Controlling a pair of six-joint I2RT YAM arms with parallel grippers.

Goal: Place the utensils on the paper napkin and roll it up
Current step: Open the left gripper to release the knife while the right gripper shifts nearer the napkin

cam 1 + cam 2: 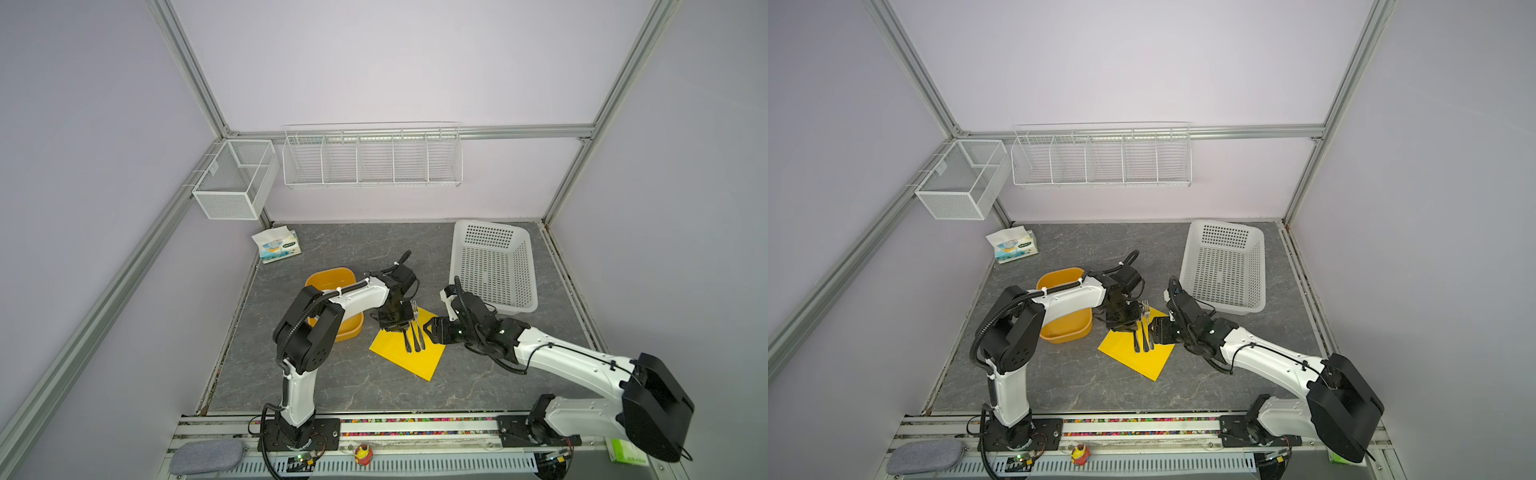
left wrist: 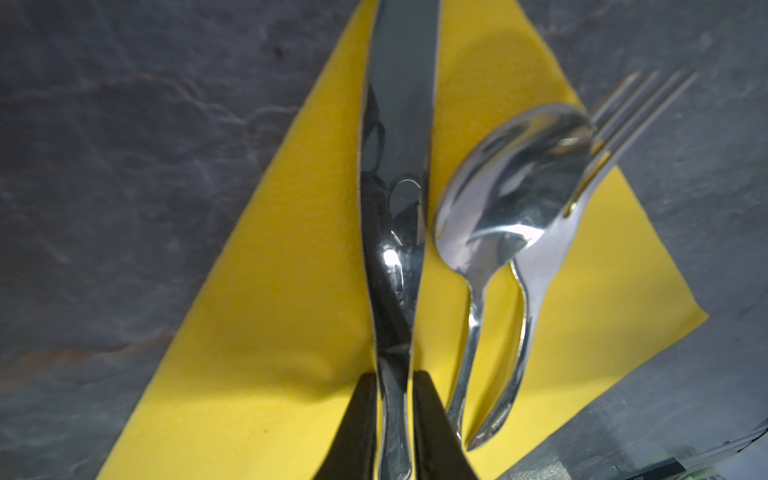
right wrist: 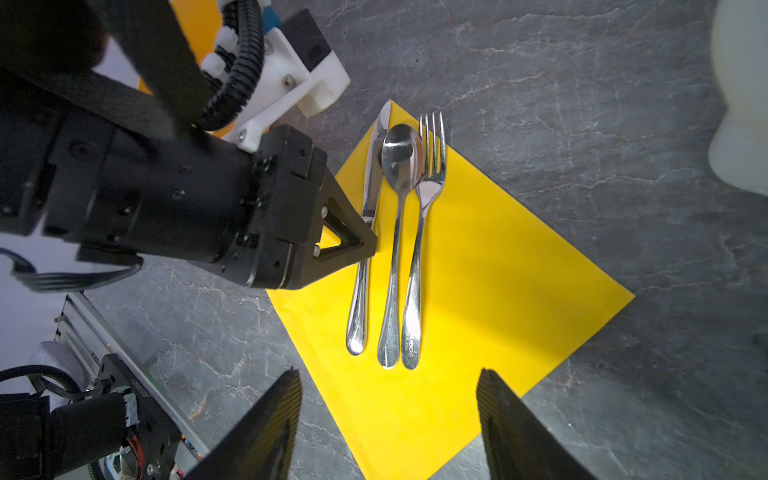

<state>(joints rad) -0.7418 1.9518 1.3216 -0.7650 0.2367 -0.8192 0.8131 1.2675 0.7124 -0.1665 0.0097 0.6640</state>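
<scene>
Utensils (image 3: 395,249): all three are lying side by side on the paper napkin (image 3: 498,291), which is sitting flat and diamond-wise at mid-table. Handles are pointing to 6 o'clock, heads to 12. The knife (image 3: 358,307) is lying on the 9 o'clock side, the spoon (image 3: 392,270) in the middle and the fork (image 3: 417,266) on the 3 o'clock side. The spoon bowl is overlapping the fork's head, and the fork tines are overhanging the napkin's far edge onto the table (image 3: 582,124).

Judgement: placing is looking done or nearly so. Rolling is not yet begun; no edge is lifting.

Arms, near to far:
- **Right arm:** it is stretching low from its base at 5 o'clock. The right gripper (image 3: 390,372) is hovering over the napkin's 2 o'clock edge, jaws spread wide and carrying nothing.
- **Left arm:** it is rising from 7 o'clock with the elbow bent high and the forearm crossing above the orange tray (image 1: 330,271). The left gripper (image 2: 394,376) is pointing down at the napkin's 11 o'clock edge. Its fingers are flanking the knife near where blade meets handle, only narrowly apart. Whether they are pinching it or just clear of it, I cannot tell.

Farther back, the white basket (image 1: 494,266) is sitting at 1 o'clock and the tissue pack (image 1: 276,245) at 10 o'clock, both well apart from the work.
</scene>
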